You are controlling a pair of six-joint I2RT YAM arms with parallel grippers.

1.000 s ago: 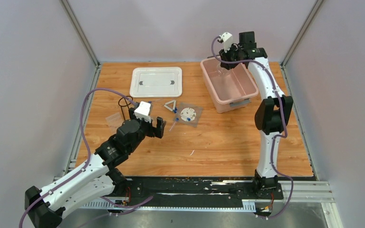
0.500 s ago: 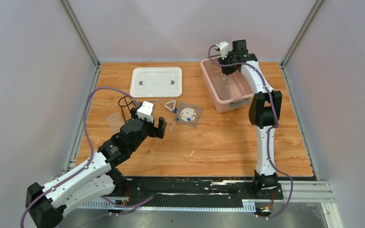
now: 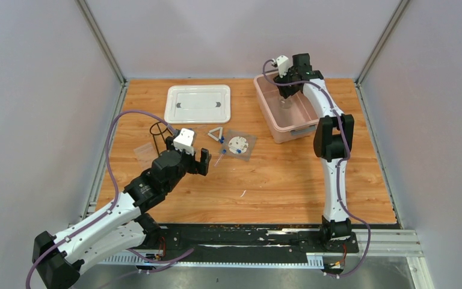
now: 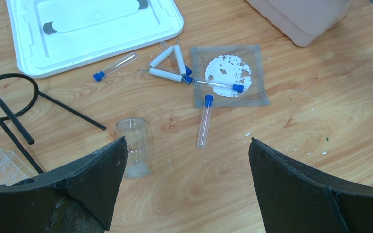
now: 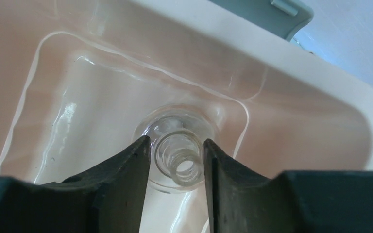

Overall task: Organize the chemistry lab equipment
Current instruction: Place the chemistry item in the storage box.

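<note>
glass flask, let go by right tool

The top view looks down from high behind the near edge over the whole desk. The left wrist view tilts down, close over the white lid and mesh square. The right wrist view peers closely into the pink bin. The top view shares all three.

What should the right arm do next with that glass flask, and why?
Probably open the right gripper wider and back away: it has let go of the neck of the clear flask, which stands upright deep inside the pink bin, its base seemingly on the bin's floor.
</note>
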